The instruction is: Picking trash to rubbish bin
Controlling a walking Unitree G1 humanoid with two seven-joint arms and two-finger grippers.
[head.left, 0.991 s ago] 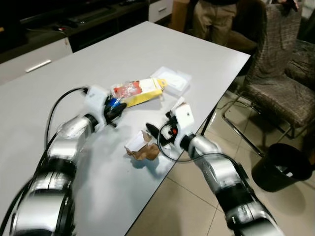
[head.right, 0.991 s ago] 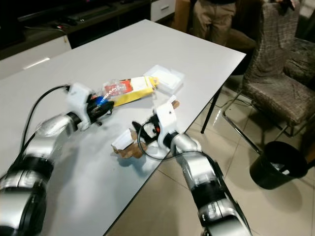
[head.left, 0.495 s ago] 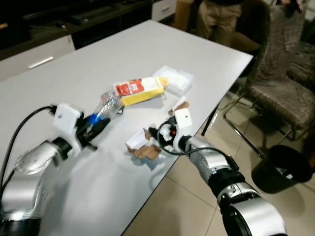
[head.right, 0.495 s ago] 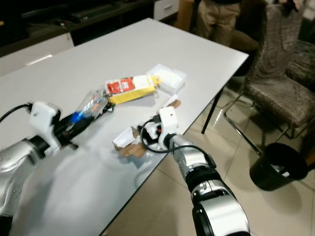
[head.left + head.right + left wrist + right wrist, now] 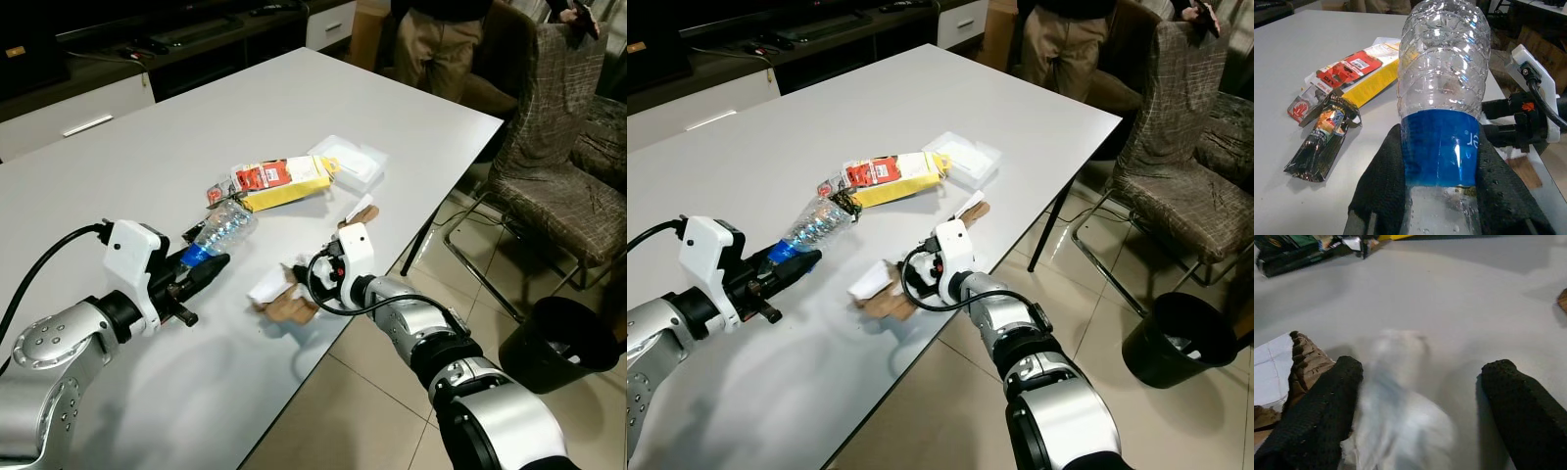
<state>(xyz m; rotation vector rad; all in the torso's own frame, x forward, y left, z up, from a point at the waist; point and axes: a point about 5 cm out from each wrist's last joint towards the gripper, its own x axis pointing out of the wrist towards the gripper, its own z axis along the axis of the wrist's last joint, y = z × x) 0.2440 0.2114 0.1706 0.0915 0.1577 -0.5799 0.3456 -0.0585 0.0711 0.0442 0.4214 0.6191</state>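
Observation:
My left gripper [image 5: 199, 268] is shut on the blue-labelled lower part of a clear plastic bottle [image 5: 221, 229], held low over the white table [image 5: 118, 147]. The left wrist view shows the bottle [image 5: 1442, 78] wedged between both black fingers [image 5: 1378, 176]. My right gripper [image 5: 299, 277] is open at the table's front edge. Its fingers [image 5: 1317, 411] straddle a crumpled white tissue, which looks blurred in the right wrist view. The black rubbish bin [image 5: 554, 339] stands on the floor at the far right.
A yellow and red carton [image 5: 284, 180], a clear plastic box [image 5: 349, 161], a dark snack wrapper [image 5: 1322, 137] and a brown scrap [image 5: 359, 210] lie on the table. A chair [image 5: 554, 147] stands right of it, and a person [image 5: 441, 39] behind.
My left gripper has pulled the bottle away from the carton, toward me. My right gripper has lowered onto the crumpled tissue. The camera has shifted a little.

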